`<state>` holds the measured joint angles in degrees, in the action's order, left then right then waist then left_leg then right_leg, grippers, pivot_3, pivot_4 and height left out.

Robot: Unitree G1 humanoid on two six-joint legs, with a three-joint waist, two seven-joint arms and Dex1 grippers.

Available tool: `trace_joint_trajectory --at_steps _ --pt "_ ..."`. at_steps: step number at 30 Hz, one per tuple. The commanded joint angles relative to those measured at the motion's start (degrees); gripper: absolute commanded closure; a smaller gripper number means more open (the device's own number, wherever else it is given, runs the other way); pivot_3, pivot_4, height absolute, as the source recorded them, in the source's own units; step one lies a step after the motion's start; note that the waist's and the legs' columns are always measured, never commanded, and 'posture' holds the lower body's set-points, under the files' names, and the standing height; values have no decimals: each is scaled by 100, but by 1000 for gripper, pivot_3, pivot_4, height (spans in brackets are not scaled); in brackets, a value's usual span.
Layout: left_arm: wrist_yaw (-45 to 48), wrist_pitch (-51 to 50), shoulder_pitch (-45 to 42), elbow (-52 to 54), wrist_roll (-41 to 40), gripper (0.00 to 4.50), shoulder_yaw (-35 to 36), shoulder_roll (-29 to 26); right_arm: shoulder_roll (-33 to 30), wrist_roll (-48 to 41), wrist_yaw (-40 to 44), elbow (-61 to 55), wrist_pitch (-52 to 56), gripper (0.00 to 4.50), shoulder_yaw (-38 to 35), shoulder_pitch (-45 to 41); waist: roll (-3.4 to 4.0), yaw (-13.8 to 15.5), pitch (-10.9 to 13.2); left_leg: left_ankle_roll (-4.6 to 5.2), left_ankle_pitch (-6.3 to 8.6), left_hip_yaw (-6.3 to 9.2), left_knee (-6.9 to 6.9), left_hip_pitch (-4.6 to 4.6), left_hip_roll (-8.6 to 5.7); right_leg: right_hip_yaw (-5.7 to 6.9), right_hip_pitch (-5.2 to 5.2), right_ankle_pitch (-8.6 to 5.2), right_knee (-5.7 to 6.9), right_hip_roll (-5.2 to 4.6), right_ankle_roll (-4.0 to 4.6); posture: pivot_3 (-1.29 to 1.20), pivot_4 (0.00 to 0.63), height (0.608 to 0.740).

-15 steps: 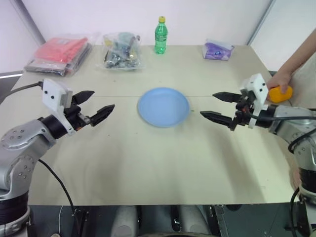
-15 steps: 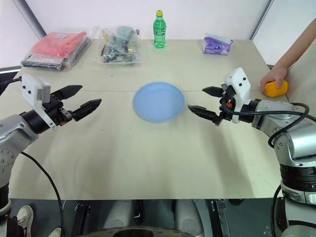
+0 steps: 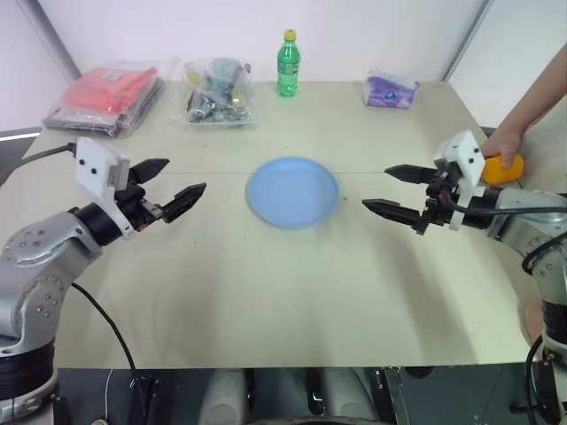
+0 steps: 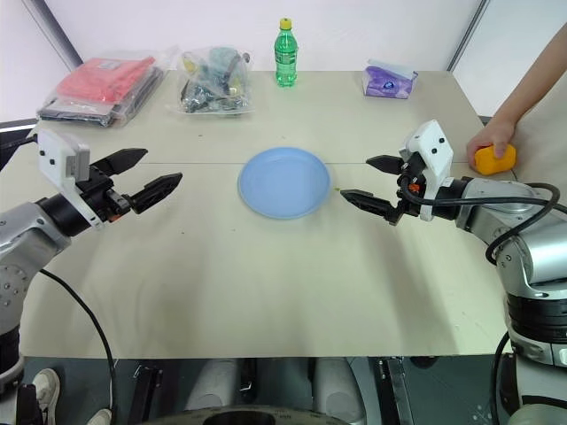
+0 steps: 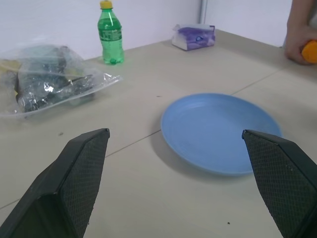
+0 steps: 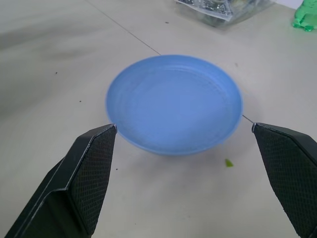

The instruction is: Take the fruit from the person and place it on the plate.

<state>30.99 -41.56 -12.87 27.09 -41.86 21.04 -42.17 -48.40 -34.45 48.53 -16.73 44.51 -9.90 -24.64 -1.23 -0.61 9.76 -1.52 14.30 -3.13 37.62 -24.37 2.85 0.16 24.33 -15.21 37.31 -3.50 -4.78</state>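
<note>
Both grippers, left (image 4: 137, 177) and right (image 4: 372, 181), hover with jaws spread beside the plate (image 4: 284, 181); no label on the green bottle (image 4: 284, 53) is readable.

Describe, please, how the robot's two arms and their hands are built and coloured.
Both arms are rounded silver-grey metal shells with black joints. Each wrist carries a boxy white camera housing. The left hand and right hand each have two black, tapered, pointed fingers with cross-hatched textured pads. Black cables loop along both forearms.
</note>
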Motion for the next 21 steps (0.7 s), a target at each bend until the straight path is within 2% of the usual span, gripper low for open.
trace_joint_trajectory --at_steps 1,21 --pt "17 152 -89 69 30 0 18 3 -60 -55 -23 -109 -69 24 -193 -90 0 2 0 0 0 0 1 0 0 0 0 0 1 0 0 0 150 731" --pt "96 278 -335 -115 169 0 -99 66 2 -66 -161 -192 -147 24 -181 -7 0 4 0 0 0 0 13 -1 0 0 -2 0 7 0 0 0 150 731"
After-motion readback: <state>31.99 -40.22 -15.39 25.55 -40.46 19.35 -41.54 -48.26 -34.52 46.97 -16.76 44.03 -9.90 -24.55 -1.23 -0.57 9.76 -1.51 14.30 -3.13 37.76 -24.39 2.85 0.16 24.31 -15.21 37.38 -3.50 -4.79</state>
